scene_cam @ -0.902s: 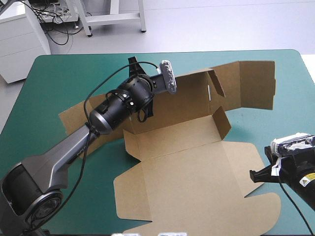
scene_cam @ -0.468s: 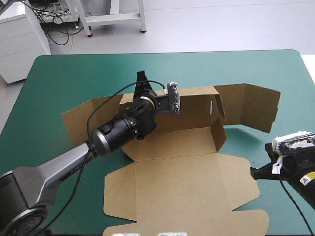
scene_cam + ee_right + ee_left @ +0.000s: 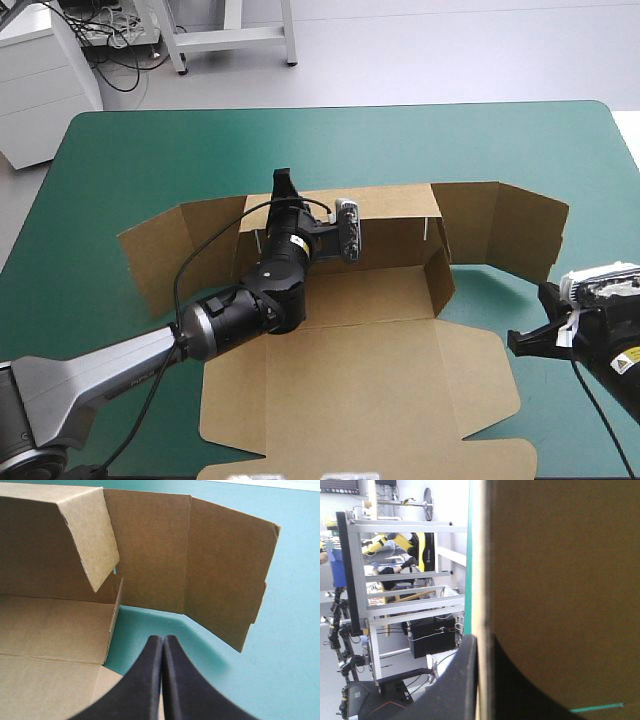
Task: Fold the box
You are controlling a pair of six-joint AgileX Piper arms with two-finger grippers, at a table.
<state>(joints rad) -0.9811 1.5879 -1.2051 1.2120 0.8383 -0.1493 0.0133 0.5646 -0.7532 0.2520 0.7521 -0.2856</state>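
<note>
Box point(image 3: 370, 340) mid teal-green cover point(image 3: 120, 150), long axis left-right, far wall raised; left gripper point(image 3: 479, 647) clamped on that wall; right gripper point(image 3: 163, 640) pressed together, empty, right-end flaps just ahead of it.

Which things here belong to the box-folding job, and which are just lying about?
Job: the box, walls partly raised; left gripper, shut on its back wall; right gripper, shut, off the board.
Lying about: cables, a white cabinet and racks beyond the table with its teal-green cover.
</note>
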